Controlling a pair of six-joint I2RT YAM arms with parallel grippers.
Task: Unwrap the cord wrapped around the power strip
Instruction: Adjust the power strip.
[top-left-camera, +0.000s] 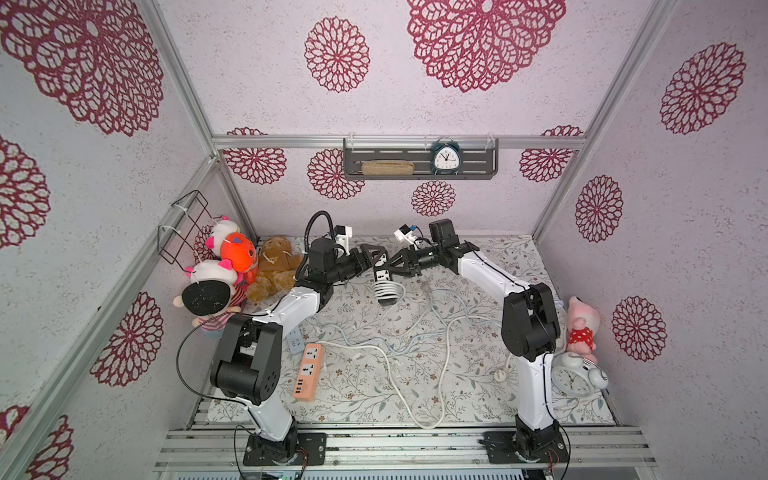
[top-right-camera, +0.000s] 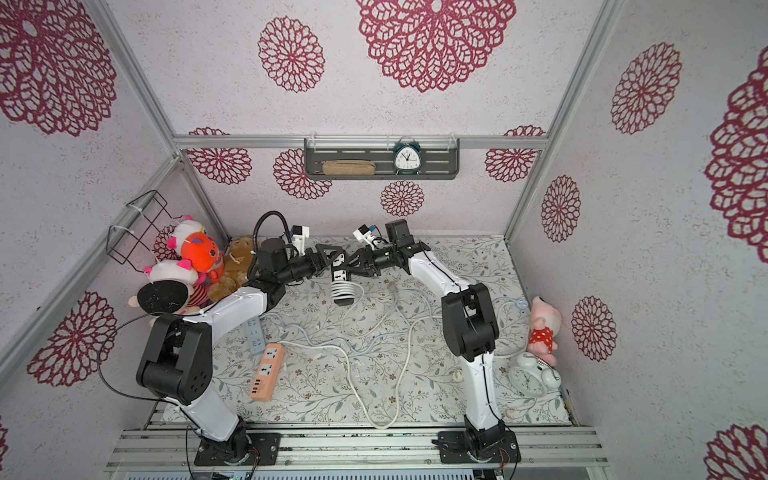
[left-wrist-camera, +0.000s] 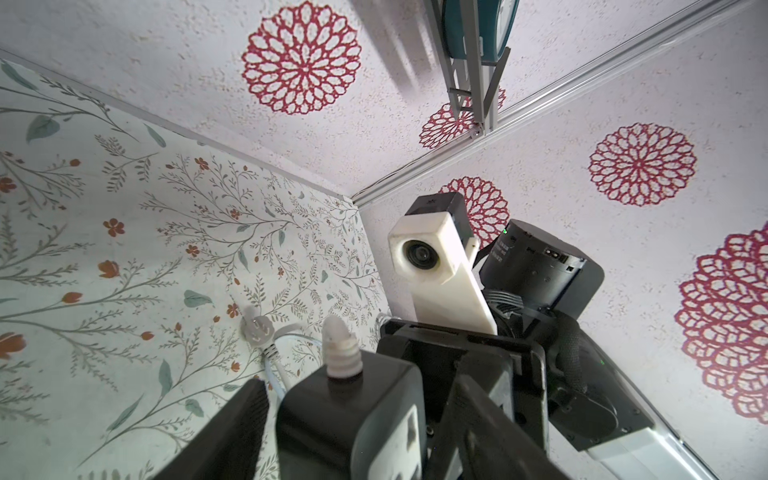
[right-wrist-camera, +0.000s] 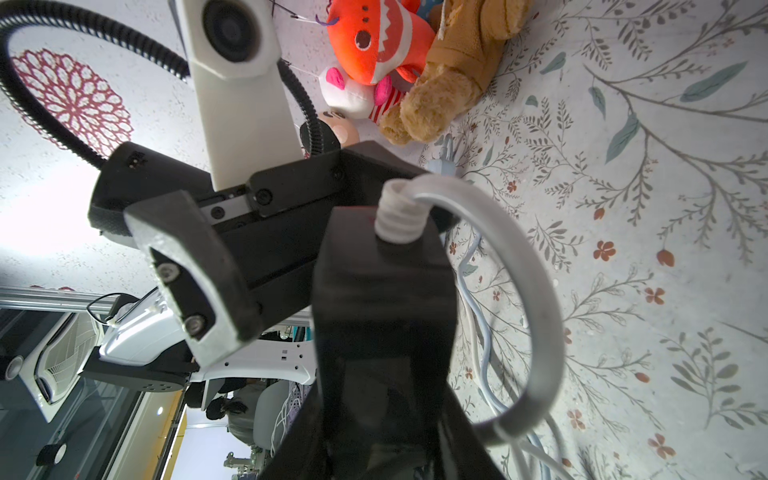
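A black power strip (top-left-camera: 381, 267) (top-right-camera: 338, 266) hangs upright above the table at the back middle. A white cord (top-left-camera: 386, 291) (top-right-camera: 344, 291) is coiled round its lower half and trails onto the table. My right gripper (top-left-camera: 390, 269) (right-wrist-camera: 374, 436) is shut on the power strip (right-wrist-camera: 382, 299), and the cord (right-wrist-camera: 540, 291) loops out of the strip's end. My left gripper (top-left-camera: 375, 258) (left-wrist-camera: 353, 436) stands open astride the strip's (left-wrist-camera: 349, 415) upper end. In the left wrist view a gap shows between one finger (left-wrist-camera: 232, 428) and the strip.
An orange power strip (top-left-camera: 309, 372) and a pale blue one (top-left-camera: 294, 338) lie front left among loose white cords (top-left-camera: 390, 365). Plush toys (top-left-camera: 232, 266) crowd the left corner. A white alarm clock (top-left-camera: 575, 374) and a pink plush (top-left-camera: 582, 328) sit at the right wall.
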